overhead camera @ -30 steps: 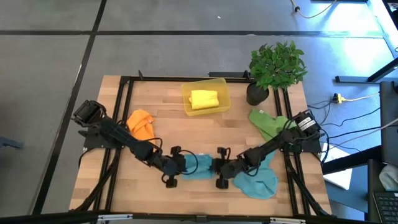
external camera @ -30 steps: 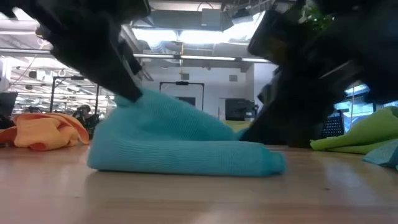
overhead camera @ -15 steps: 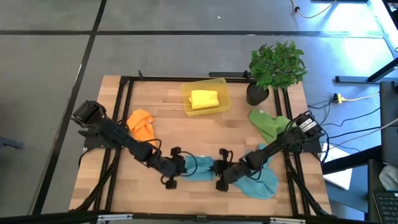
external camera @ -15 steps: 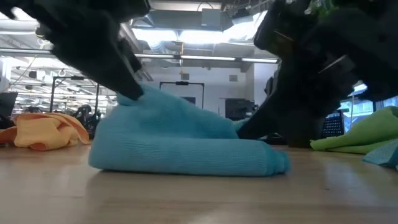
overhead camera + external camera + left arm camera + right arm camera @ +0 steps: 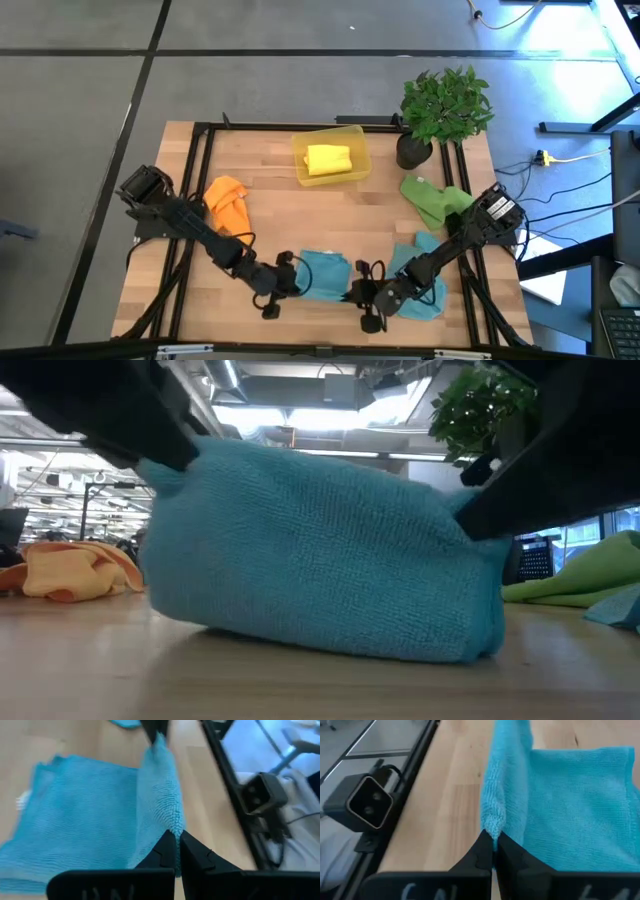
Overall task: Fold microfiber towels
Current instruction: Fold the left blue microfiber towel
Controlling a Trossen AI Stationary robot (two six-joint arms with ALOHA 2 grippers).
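On the wooden table (image 5: 270, 215), seen from above, an orange towel (image 5: 227, 200) is lying crumpled at the left, near the left arm (image 5: 190, 222), which is reaching diagonally toward the near edge. The left gripper (image 5: 283, 286) is pinching one corner of a teal towel (image 5: 323, 274), its fingers (image 5: 165, 851) pressed tight together on the cloth's edge in the left wrist view. That towel is sitting at the table's near middle, stretched between the two grippers; from table height it is standing up as a broad blue wall (image 5: 320, 550), its lower edge touching the wood while both top corners are being held up by the dark arms.

Behind it, toward the far edge, a folded yellow towel (image 5: 328, 158) is resting inside a translucent yellow bin (image 5: 357, 135). The right gripper (image 5: 362, 294) is clamping the opposite corner of the same teal towel, its fingers (image 5: 485, 851) closed hard on the fabric in the right wrist view. The right arm (image 5: 455, 245) is crossing over a second teal towel (image 5: 420, 285), which is lying rumpled just beside the first. Farther right, a green towel (image 5: 432, 200) is lying near the foot of a potted plant (image 5: 445, 105) at the table's far right corner.
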